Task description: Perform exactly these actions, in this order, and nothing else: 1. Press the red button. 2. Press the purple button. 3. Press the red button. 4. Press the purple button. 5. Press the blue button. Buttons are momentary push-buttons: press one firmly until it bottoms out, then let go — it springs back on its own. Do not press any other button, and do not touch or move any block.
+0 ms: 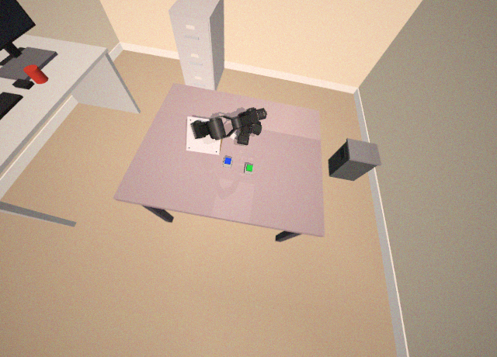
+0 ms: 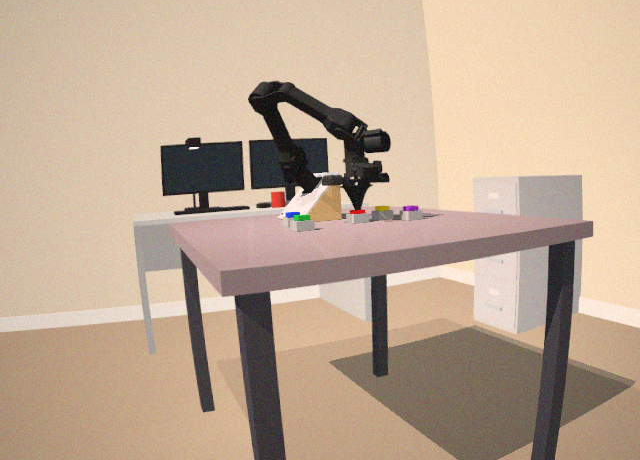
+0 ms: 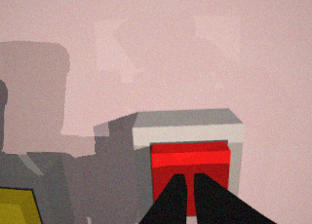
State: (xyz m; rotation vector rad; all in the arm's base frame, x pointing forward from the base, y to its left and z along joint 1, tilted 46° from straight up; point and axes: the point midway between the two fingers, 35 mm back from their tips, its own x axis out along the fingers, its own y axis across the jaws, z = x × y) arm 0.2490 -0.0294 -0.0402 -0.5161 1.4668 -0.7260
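Lining up on the red button, tips together

Taking the red button (image 2: 357, 211) (image 3: 190, 158) as landmark, in the exterior view the blue button (image 2: 292, 215) (image 1: 227, 161) sits to its left, the green button (image 2: 301, 218) (image 1: 249, 168) also left and nearer the viewer; over the red cap the gripper (image 2: 357, 208) (image 3: 189, 183) points down, fingers pressed together with nothing between them; the yellow button (image 2: 382, 208) (image 3: 17, 206) is just right, the purple button (image 2: 410, 208) farther right. Whether the tips touch the cap, I cannot tell. This is probably a red press: keep the fingers shut and upright, centre them on the cap, push straight down until it bottoms out, then lift straight up, clear of yellow, before travelling to purple.
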